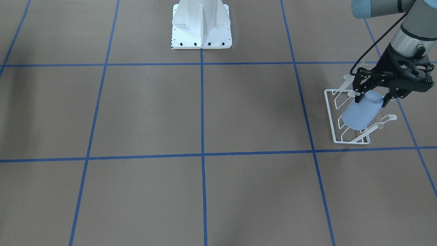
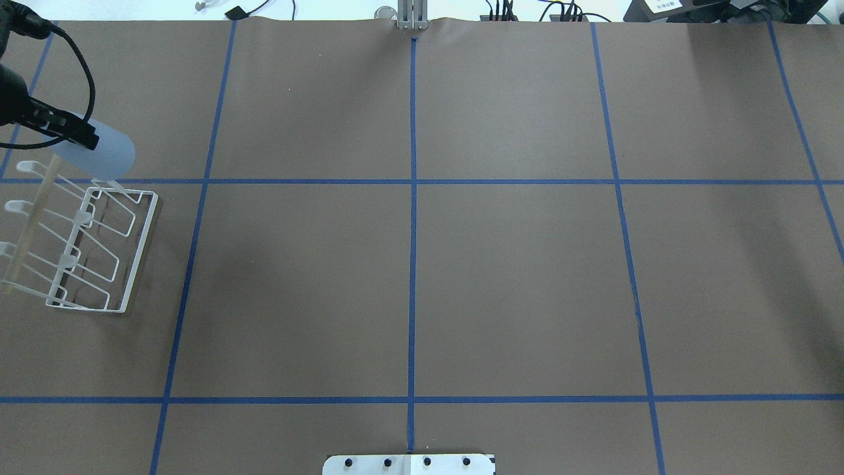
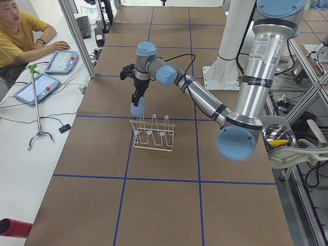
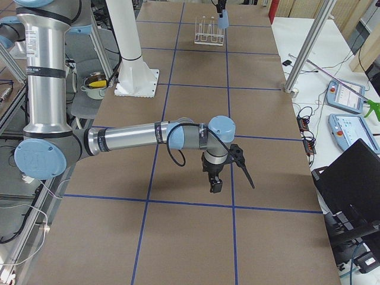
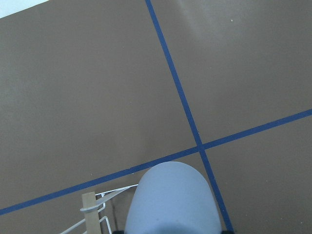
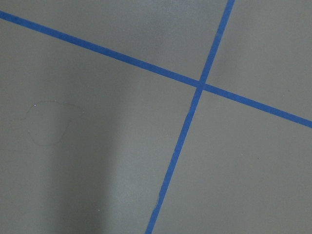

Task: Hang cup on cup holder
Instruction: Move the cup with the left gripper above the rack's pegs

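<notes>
My left gripper [image 1: 372,101] is shut on the light blue cup [image 1: 361,112], gripping its wide end. The cup is tilted, narrow bottom pointing down toward the white wire cup holder [image 1: 329,112], at the holder's end prongs. I cannot tell whether the cup touches a prong. In the overhead view the cup [image 2: 102,150] sits at the far end of the holder [image 2: 140,251]. The left wrist view shows the cup [image 5: 173,202] and the holder's wooden rod [image 5: 89,209]. My right gripper [image 4: 217,178] hovers over the table far from both; I cannot tell whether it is open or shut.
The white robot pedestal [image 1: 201,24] stands at the table's middle near edge. Blue tape lines grid the brown table [image 2: 514,277]. An operator [image 3: 18,36] sits at a side desk with tablets [image 3: 43,84].
</notes>
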You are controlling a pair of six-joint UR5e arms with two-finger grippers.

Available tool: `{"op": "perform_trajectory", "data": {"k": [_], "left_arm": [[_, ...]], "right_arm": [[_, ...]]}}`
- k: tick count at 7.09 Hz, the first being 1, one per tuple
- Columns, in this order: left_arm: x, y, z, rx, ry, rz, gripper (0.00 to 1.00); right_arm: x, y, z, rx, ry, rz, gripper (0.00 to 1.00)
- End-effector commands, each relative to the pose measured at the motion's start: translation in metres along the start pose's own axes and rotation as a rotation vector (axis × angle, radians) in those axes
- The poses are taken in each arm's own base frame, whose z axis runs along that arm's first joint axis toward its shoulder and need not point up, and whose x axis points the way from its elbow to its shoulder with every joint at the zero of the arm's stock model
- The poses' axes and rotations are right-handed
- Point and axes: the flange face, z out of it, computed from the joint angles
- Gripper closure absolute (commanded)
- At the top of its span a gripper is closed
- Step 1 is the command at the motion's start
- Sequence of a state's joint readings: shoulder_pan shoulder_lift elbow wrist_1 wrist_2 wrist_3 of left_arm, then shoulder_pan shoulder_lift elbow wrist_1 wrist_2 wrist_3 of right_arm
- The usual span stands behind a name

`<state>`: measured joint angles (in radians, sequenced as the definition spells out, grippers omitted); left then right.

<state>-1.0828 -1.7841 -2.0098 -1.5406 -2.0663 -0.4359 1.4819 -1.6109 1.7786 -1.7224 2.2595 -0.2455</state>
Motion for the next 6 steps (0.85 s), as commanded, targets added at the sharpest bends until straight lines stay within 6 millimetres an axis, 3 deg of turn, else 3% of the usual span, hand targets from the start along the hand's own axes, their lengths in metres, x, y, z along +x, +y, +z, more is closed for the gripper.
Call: {"op": "perform_trajectory", "data": {"k": [1,4,6], "left_arm": [[0.0,0.007,0.018,-0.04,-0.001,-0.004,1.0],[0.001,0.015,0.033,-0.071,-0.006,-0.005,1.0],[0.002,0.016,0.059,-0.109,-0.013,-0.001,1.0]], "right_arm": [[0.0,0.001,0.001,-0.002,0.0,0.001,0.0],[0.0,0.001,0.001,-0.002,0.0,0.001,0.0],[0.0,0.001,0.001,-0.002,0.0,0.001,0.0]]}}
